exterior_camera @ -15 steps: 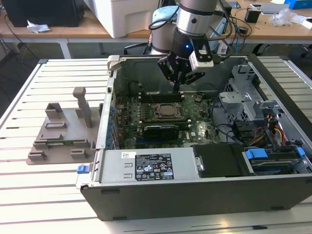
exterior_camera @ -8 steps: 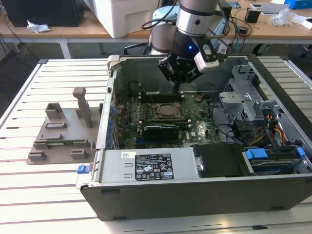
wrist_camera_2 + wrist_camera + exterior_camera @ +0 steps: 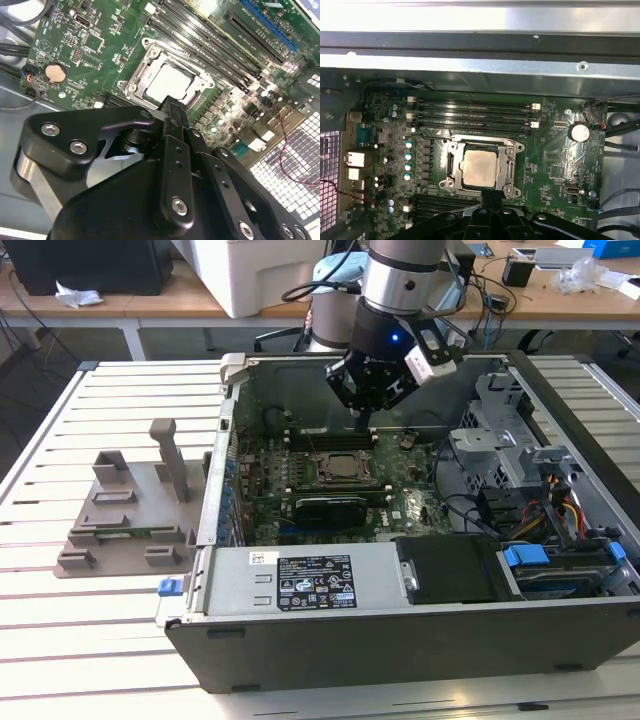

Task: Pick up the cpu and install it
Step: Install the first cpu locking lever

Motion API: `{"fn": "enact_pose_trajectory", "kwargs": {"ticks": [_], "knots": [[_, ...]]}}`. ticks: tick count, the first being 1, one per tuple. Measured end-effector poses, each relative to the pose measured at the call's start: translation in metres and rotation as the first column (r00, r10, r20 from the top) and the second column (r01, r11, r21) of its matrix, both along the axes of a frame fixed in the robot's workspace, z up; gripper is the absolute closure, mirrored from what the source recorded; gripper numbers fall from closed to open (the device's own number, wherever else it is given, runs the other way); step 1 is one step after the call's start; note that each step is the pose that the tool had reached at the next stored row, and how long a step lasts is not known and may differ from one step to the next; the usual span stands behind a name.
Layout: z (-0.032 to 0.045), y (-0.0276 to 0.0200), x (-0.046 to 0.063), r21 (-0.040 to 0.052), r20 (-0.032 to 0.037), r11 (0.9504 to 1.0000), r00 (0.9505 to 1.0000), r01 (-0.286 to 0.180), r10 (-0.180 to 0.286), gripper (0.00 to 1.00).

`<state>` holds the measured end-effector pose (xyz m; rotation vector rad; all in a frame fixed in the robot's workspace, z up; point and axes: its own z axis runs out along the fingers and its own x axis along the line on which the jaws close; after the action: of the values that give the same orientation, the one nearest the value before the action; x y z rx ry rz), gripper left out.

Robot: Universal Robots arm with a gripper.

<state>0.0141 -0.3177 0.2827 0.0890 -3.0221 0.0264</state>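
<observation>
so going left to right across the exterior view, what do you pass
grey plastic tray → blue tab → cpu in its socket → coiled cables → blue drive handle

CPU seated in the motherboard socket, gripper hovering above it

In the first wrist view the cpu [image 3: 479, 168] lies flat inside the metal socket frame [image 3: 481, 167] on the green motherboard [image 3: 550, 165], its pale top bare. The black gripper [image 3: 491, 196] has its narrow tip pressed together in the air above the socket area, holding nothing. Memory slots [image 3: 472, 114] run along the far side of the socket, before the metal case wall [image 3: 480, 70]. A round coin battery [image 3: 578, 132] sits well apart.
</observation>
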Motion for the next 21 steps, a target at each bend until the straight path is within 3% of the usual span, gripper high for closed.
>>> {"fn": "enact_pose_trajectory", "kwargs": {"ticks": [1, 2, 4, 9, 15, 21], "knots": [[-0.0001, 0.0, 0.0, -0.0003, 0.0047, 1.0, 1.0, 0.0, 0.0, 0.89], [-0.0002, 0.0, 0.0, -0.0004, 0.0151, 1.0, 0.9999, 0.0, 0.0, 0.89], [-0.0004, 0.0, 0.0, -0.0008, 0.1004, 1.0, 0.9949, 0.0, 0.0, 0.89], [-0.0003, 0.0, -0.004, -0.0011, 0.1037, 1.0, 0.9946, 0.0, 0.0, 0.89], [-0.0006, 0.0024, -0.039, -0.0008, 0.1041, 1.0, 0.9946, 0.0, 0.0, 0.89], [-0.0024, 0.0176, -0.08, -0.0009, 0.1039, 1.0, 0.9946, 0.0, 0.0, 0.89]]}}
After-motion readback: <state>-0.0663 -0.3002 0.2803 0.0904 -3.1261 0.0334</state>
